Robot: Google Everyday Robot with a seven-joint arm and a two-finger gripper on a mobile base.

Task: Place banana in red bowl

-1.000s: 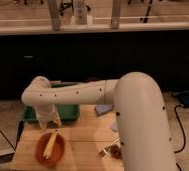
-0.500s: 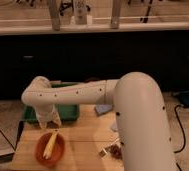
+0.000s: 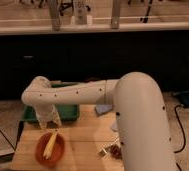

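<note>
The pale-yellow banana lies inside the round orange-red bowl at the front left of the wooden table. My gripper hangs just above the bowl's far rim, right over the banana's upper end. The white arm reaches in from the right and bends down to it. The gripper's tips sit close to the banana, and contact between them does not show.
A rectangular green tray stands behind the bowl, partly hidden by the arm. A blue-grey item lies right of the tray. A small dark and white object sits at the table's front, by the arm. A dark counter front rises behind.
</note>
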